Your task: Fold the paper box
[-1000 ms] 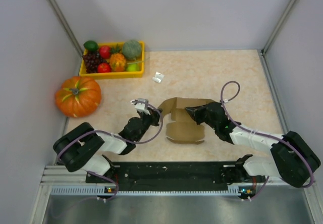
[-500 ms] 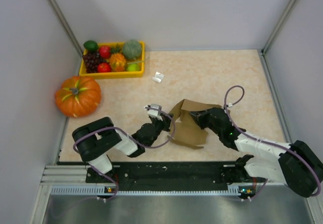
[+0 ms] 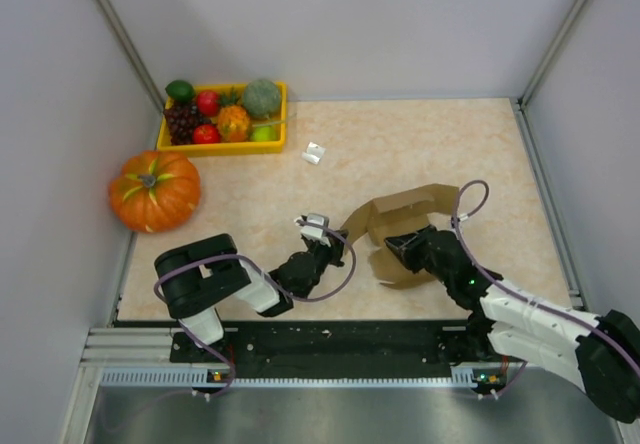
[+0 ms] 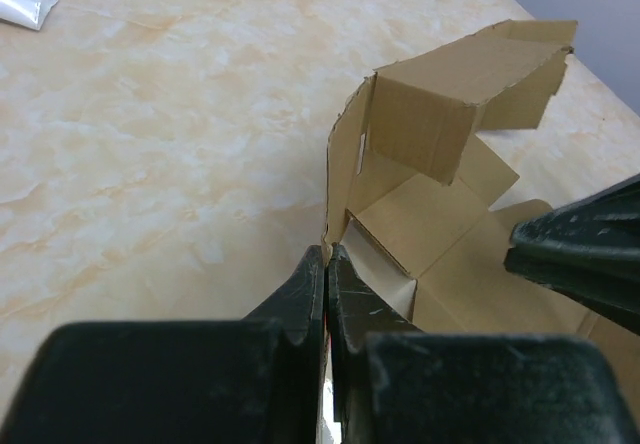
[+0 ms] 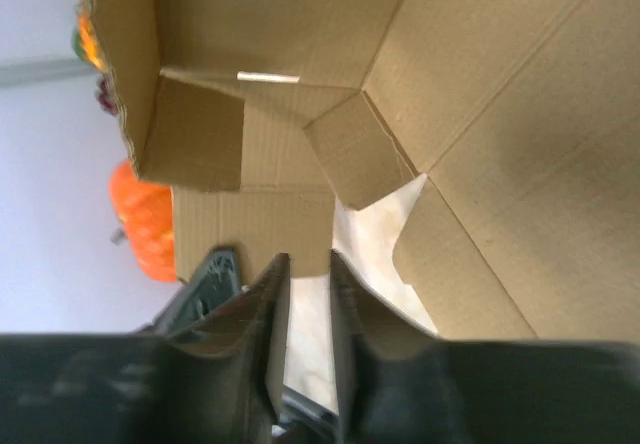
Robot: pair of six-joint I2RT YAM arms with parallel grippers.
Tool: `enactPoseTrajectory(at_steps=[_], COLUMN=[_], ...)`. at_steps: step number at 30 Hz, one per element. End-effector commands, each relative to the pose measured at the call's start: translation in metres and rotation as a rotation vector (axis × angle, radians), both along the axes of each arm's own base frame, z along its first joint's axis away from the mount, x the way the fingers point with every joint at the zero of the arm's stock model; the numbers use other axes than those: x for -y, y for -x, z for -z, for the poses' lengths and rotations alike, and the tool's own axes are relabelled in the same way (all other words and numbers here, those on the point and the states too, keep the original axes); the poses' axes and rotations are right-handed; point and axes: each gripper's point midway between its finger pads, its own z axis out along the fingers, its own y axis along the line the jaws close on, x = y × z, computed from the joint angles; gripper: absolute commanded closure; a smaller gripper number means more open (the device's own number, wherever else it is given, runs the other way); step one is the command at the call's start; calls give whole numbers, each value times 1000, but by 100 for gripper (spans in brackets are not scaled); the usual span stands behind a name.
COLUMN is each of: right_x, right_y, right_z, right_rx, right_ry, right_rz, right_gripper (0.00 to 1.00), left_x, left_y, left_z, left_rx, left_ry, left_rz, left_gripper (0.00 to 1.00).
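The paper box (image 3: 405,226) is a brown kraft cut-out with several flaps standing up, half folded, at the table's near middle. My left gripper (image 3: 333,248) is shut on the box's near-left corner edge; in the left wrist view its jaws (image 4: 327,256) pinch the upright cardboard wall (image 4: 440,134). My right gripper (image 3: 398,244) reaches into the box from the right and also shows in the left wrist view (image 4: 580,259). In the right wrist view its fingers (image 5: 308,264) stand slightly apart, tips at the lower edge of a flap (image 5: 250,229), with pale table showing between them.
An orange pumpkin (image 3: 154,190) sits at the left wall. A yellow tray (image 3: 222,146) of toy fruit stands at the back left. A tiny white packet (image 3: 315,153) lies behind the box. Walls close in on both sides.
Both arms have moved right and nearer, taking the box along. The box has shifted right, and its back strip reaches farther right than a second ago.
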Motion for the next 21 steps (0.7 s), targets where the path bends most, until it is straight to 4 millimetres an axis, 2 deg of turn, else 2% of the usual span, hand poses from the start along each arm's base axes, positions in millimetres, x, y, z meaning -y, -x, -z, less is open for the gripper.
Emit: enactPoseTrajectory(at_steps=[1, 2, 3, 4, 6, 7, 9, 10, 12, 14, 17, 21], right_x=[-5, 6, 14, 22, 29, 40, 41, 51, 44, 44, 41, 37], right_y=[-2, 0, 2, -3, -6, -14, -20, -29, -31, -41, -53, -69], right_z=[-59, -69, -69, -82, -93, -98, -88, -89, -86, -86, -88, -84], right_rx=[86, 101, 83, 111, 122, 107, 44, 30, -8, -10, -4, 0], right_ry=[29, 43, 61, 42, 24, 30, 48, 39, 13, 27, 15, 22], right_rz=[-45, -17, 3, 39, 49, 83, 55, 84, 37, 26, 26, 26], right_gripper=[63, 39, 30, 22, 17, 15, 15, 15, 16, 19, 30, 32], left_x=[2, 1, 0, 0, 0, 0, 1, 0, 1, 1, 0, 1], left_y=[-5, -4, -5, -5, -5, -5, -5, -6, -5, -5, -6, -6], left_z=[-30, -30, -31, -31, -32, -33, -35, -36, -36, -36, -36, -36], left_rx=[84, 89, 95, 98, 103, 108, 117, 118, 121, 124, 125, 132], left_ry=[87, 84, 80, 79, 75, 74, 66, 65, 62, 60, 57, 55], left_rz=[-38, -41, -44, -45, -46, -47, -49, -53, -52, -51, -57, -54], left_gripper=[100, 100, 100, 100, 100, 100, 100, 100, 100, 100, 100, 100])
